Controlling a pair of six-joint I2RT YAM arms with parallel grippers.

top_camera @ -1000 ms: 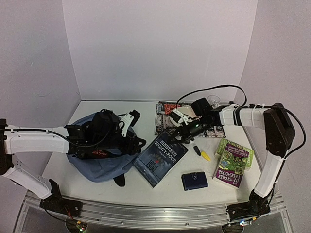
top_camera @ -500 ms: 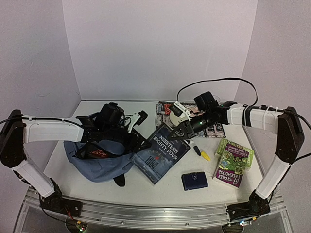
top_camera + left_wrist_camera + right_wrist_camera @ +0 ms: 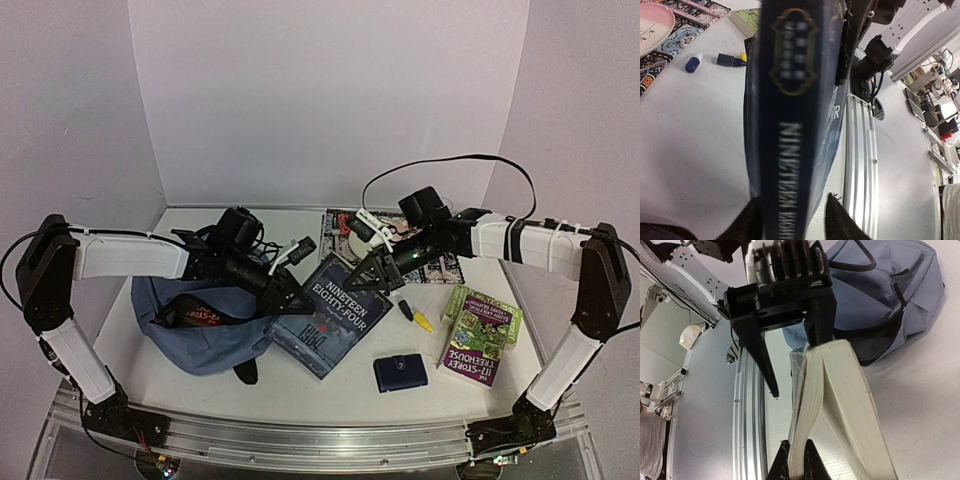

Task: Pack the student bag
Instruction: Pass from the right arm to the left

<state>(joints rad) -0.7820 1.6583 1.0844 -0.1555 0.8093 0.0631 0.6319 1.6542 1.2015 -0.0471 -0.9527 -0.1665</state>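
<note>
The slate-blue student bag (image 3: 205,335) lies at the left, its mouth open with a red-lettered thing inside; it also shows in the right wrist view (image 3: 905,295). A dark blue book, "Nineteen Eighty-Four" (image 3: 330,318), lies right of it, its far edge raised. My left gripper (image 3: 293,297) is open around the book's spine (image 3: 785,125); one finger (image 3: 837,220) stands apart from the book. My right gripper (image 3: 368,280) is shut on the book's front cover and some pages (image 3: 807,420), pinching them at the far right edge. The left gripper also shows in the right wrist view (image 3: 785,315).
A purple and green book (image 3: 480,335), a navy wallet (image 3: 400,373) and a yellow-tipped marker (image 3: 415,317) lie at the right. A patterned mat (image 3: 338,232) with a pink plate (image 3: 652,25) is at the back. A clear cup (image 3: 438,208) stands behind. The table's metal front rail (image 3: 860,150) is near.
My left gripper has moved right from the bag to the book's spine. My right gripper has raised the book's far edge by its cover.
</note>
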